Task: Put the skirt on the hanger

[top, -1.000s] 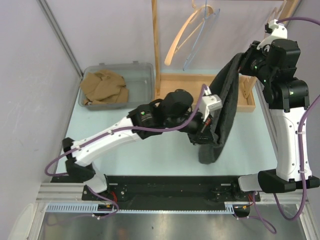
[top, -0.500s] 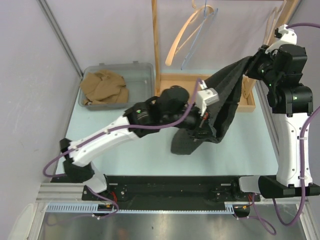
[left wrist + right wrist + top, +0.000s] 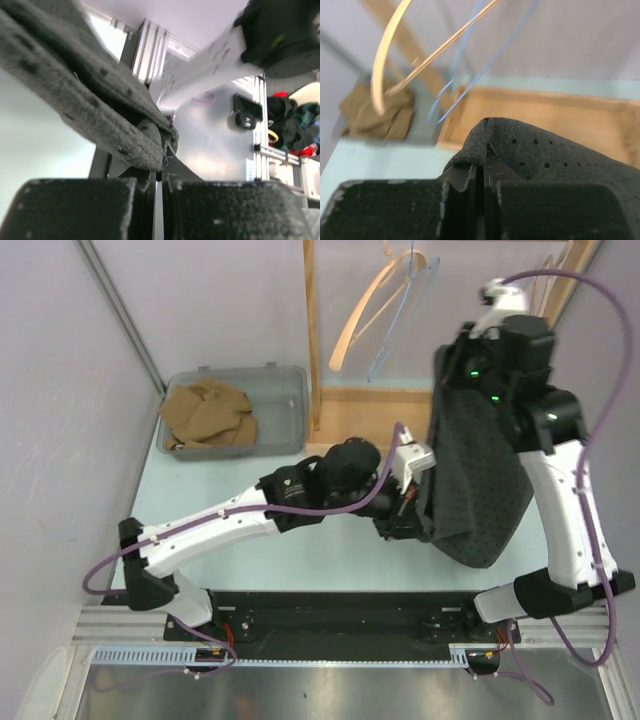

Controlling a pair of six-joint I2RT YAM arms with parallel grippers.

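The left fingers (image 3: 145,200) and right fingers (image 3: 462,200) are each pinching the skirt (image 3: 480,480), holding it up near the hanger (image 3: 375,310). Pulling too hard is risking the cloth slipping out.

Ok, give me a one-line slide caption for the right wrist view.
Right gripper shut on a fold of the dark dotted skirt, facing the wooden hanger and wooden rack base.

One dark skirt (image 3: 480,480) is counted, with at least three hangers (a pale hanger (image 3: 356,312), a blue hanger (image 3: 400,320) and another wooden one at the right end of the rack). One grey bin (image 3: 285,405), one tan cloth (image 3: 208,415) and one wooden rack (image 3: 312,340) are also counted.
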